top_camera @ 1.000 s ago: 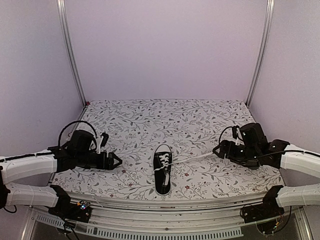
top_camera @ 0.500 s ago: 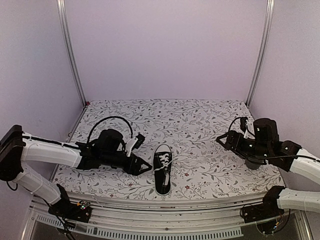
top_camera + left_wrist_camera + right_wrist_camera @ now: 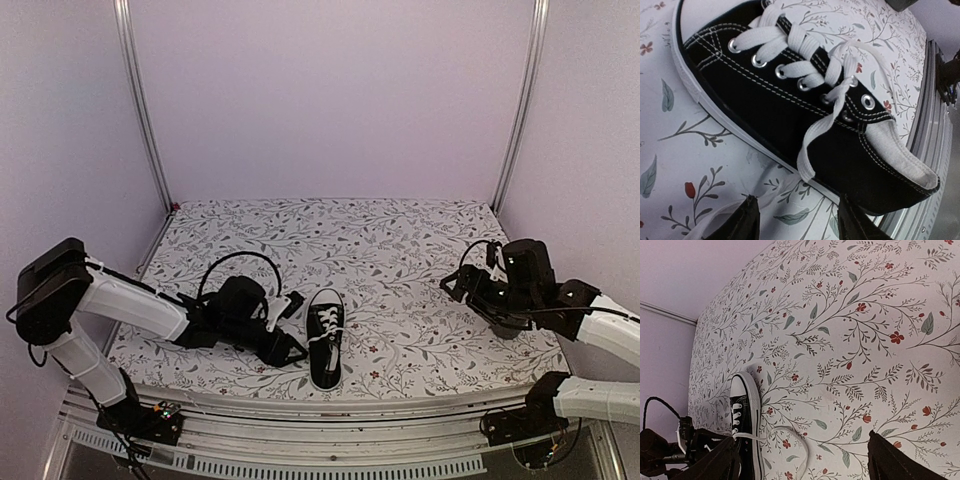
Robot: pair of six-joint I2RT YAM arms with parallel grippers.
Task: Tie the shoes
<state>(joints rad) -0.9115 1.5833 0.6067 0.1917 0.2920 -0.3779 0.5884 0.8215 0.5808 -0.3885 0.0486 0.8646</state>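
One sneaker (image 3: pixel 325 350), untied. Left end effector (image 3: pixel 798 212) parted; right end effector (image 3: pixel 800 447) spread wide.

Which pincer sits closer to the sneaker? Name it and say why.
The left pincer: it is open right beside the black sneaker, at the sneaker's left side. The right pincer hangs far off to the right, well apart from the sneaker.

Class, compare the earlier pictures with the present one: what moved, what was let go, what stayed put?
The left gripper swung in from the left to the left side of the sneaker, jaws apart. The right gripper let go of the white lace, earlier stretched to it, and drew back, open; the lace now lies slack on the floral cloth. The sneaker stayed put.
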